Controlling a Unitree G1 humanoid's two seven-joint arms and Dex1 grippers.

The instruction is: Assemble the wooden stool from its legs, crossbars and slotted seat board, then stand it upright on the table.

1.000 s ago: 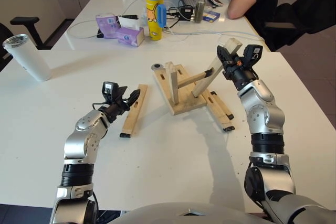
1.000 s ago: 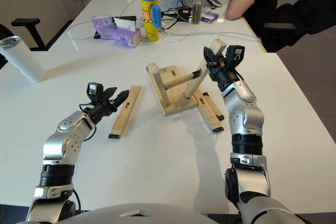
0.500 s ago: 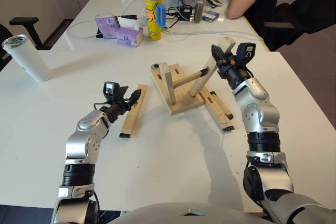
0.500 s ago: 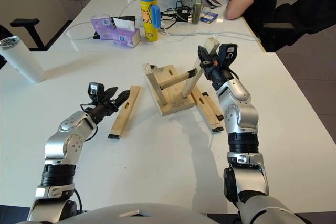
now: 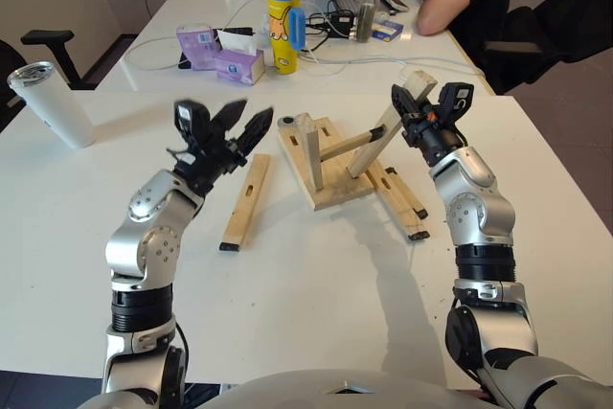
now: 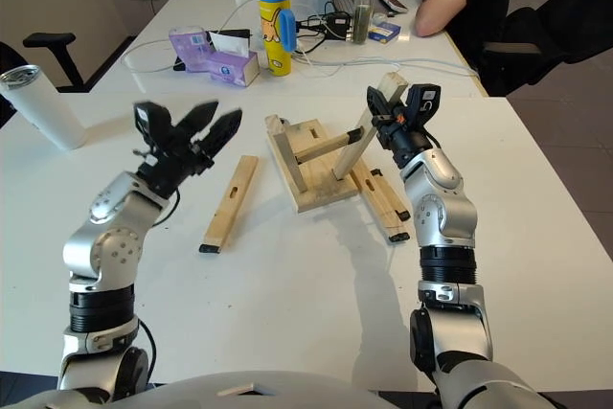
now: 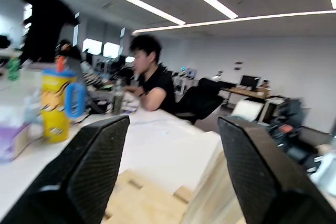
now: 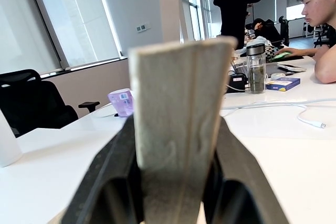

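Stool frame (image 5: 332,189) mid-assembly: right claw (image 5: 414,110) clamped on a tilted leg (image 5: 378,146), left claw (image 5: 247,117) spread apart above the bench (image 5: 316,275); next, likely move it to the standing leg (image 5: 244,200).

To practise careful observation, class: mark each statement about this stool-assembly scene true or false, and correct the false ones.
1. The right gripper grips a wooden leg near its upper end. True.
2. The left gripper holds the slotted piece. False: it is open and empty; that piece lies flat on the table.
3. The stool stands finished and upright. False: it is only part-built on the seat board, with loose pieces lying beside it.
4. A white tumbler stands on the table. True.
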